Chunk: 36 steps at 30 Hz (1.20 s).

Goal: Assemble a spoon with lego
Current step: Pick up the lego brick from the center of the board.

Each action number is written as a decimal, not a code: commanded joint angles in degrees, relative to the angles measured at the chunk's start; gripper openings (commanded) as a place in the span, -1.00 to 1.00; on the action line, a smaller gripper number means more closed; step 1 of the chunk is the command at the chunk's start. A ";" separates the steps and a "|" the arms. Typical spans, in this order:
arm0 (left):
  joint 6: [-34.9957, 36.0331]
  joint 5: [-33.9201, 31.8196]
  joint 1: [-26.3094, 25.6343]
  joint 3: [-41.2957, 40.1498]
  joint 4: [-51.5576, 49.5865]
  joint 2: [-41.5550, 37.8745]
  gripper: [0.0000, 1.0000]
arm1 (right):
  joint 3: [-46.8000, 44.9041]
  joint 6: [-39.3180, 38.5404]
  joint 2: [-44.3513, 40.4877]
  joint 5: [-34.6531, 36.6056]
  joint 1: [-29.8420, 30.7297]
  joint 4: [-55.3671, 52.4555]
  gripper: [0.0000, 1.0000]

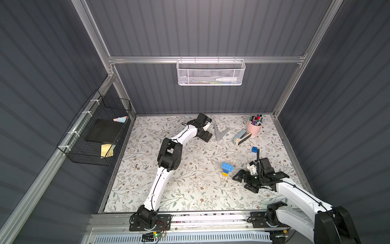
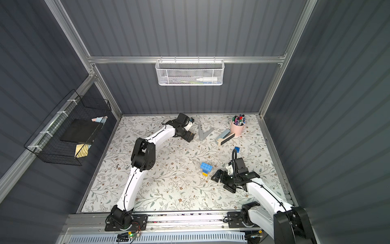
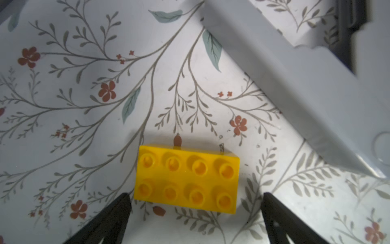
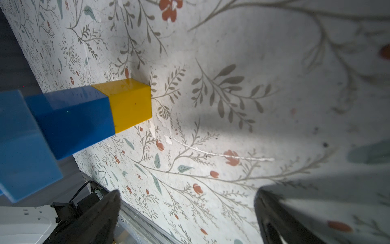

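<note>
The floral table [image 1: 190,190] carries the spoon [image 1: 227,168], lego [image 1: 255,149] (blue), and pink cup [image 1: 253,130].

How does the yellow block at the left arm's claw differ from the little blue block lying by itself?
The yellow brick is oblong, with eight studs; the blue brick looks smaller and squarer. The yellow brick lies at the left gripper's open jaws; the blue brick has no gripper at it. Both lie loose on the table.
</note>
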 commanded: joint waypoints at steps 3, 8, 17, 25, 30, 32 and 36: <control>0.74 -0.36 0.34 2.16 0.82 2.20 0.99 | -0.88 -0.69 1.16 2.56 0.08 -3.17 0.97; 0.38 -1.47 0.39 3.12 1.58 3.64 0.97 | -0.88 -0.76 1.25 2.61 0.08 -3.17 0.98; 0.03 -1.14 0.44 1.92 2.62 3.87 0.66 | -0.79 -0.81 1.49 2.74 0.08 -3.22 0.98; -1.26 -0.22 0.44 -3.27 5.71 0.96 0.31 | -0.79 -0.72 1.60 3.02 0.08 -3.30 0.97; -2.48 -0.81 0.47 -6.83 6.57 -3.32 0.22 | -0.79 -0.53 1.25 3.46 0.08 -3.49 0.97; -3.42 -1.14 0.42 -9.11 7.41 -6.10 0.22 | -0.79 -0.46 0.99 3.59 0.08 -3.52 0.97; -7.79 -3.44 0.23 -11.85 7.03 -12.40 0.15 | -1.03 -0.26 -0.01 3.78 0.08 -3.88 0.97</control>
